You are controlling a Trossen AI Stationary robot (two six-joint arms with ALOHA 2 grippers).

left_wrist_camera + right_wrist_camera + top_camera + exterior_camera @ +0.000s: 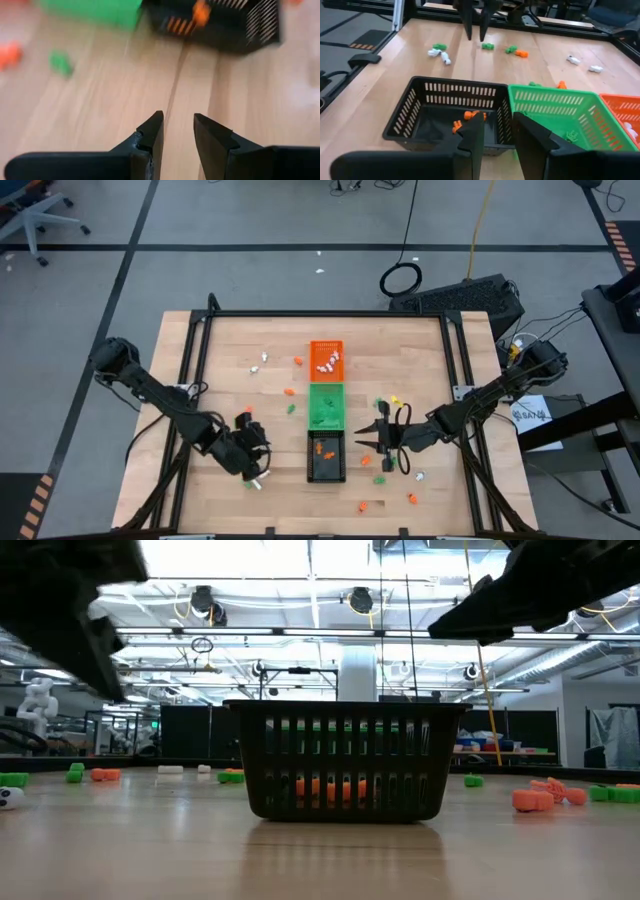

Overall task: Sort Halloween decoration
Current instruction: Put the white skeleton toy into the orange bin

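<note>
Three small trays sit end to end down the middle of the wooden surface [220, 380], keeping each colour's bin within reach of both arms: the orange tray [326, 360] at 12 o'clock, the green tray [326, 406] in the centre, the black tray [326, 457] at 6 o'clock. The Halloween decoration [288, 393] lies mostly unsorted, tiny orange, green and white pieces strewn on both sides of the row, with a few orange ones already in the black tray and white ones in the orange tray. The right pincer [380, 443] hangs just beside the black tray at its 3 o'clock, fingers parted and empty, apparently between picks. The left pincer [255, 463], at about 8 o'clock on the surface, is likewise released and holds nothing, near stray pieces at the front edge.
</note>
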